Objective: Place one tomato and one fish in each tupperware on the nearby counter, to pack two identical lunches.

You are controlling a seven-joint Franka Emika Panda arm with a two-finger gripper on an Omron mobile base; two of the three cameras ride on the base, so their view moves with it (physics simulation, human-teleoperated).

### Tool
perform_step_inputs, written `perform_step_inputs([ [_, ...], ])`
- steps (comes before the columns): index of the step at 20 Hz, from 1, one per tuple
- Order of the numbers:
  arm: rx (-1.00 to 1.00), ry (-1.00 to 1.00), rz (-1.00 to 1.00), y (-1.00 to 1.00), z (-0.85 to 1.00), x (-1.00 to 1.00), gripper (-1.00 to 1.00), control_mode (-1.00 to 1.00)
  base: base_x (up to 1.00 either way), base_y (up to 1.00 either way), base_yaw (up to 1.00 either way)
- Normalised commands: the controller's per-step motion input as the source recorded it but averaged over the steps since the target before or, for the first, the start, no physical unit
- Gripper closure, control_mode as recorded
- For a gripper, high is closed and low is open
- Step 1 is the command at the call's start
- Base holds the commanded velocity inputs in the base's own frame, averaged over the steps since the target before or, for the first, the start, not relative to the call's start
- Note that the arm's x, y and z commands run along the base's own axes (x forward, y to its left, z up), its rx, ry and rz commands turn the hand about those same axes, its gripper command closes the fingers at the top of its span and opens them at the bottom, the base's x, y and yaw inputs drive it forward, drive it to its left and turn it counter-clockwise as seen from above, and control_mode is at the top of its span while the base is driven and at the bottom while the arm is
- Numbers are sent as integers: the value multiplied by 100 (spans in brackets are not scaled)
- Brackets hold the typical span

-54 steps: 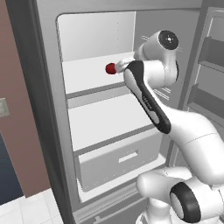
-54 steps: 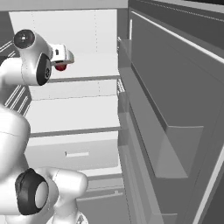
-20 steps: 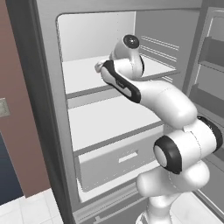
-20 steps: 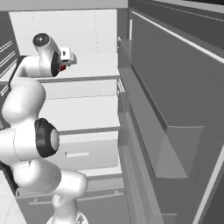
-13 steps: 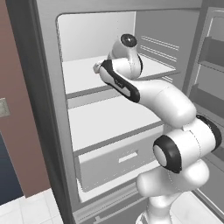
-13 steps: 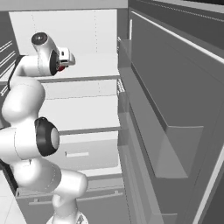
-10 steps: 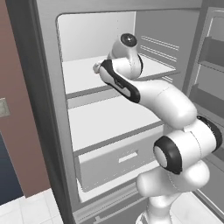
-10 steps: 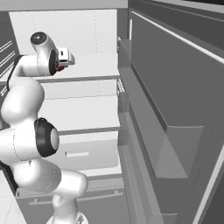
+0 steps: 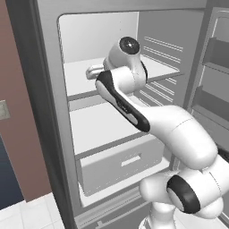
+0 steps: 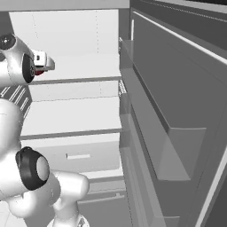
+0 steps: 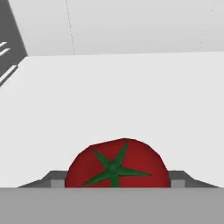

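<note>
A glossy red tomato with a green star-shaped calyx sits between my two dark fingertips, which press on its sides. My gripper is shut on it just above the white upper fridge shelf. In the right base view the gripper shows beside the arm's round joint, with a sliver of the tomato under it. The left base view has the hand reaching over that shelf from the right. The fish, the tupperware and the counter are out of view.
I face an open fridge with a second white shelf and a drawer below. Its open door with deep bins stands close on the right. A brown wall lies left of the fridge frame.
In the right base view the hand and upper arm have shifted left with the tomato, while the fridge stays put. The left base view also shows the hand further left.
</note>
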Motion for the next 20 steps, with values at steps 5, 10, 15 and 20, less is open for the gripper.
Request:
perform_step_inputs([
  [5, 27, 3, -15, 9, 30, -100, 100, -100, 0, 0, 0],
  [10, 6, 17, -17, 14, -53, -100, 100, -100, 0, 0, 0],
  [15, 0, 27, -16, 10, -95, -100, 100, -100, 0, 0, 0],
  [20, 0, 41, -18, 19, -99, -100, 100, -100, 0, 0, 0],
])
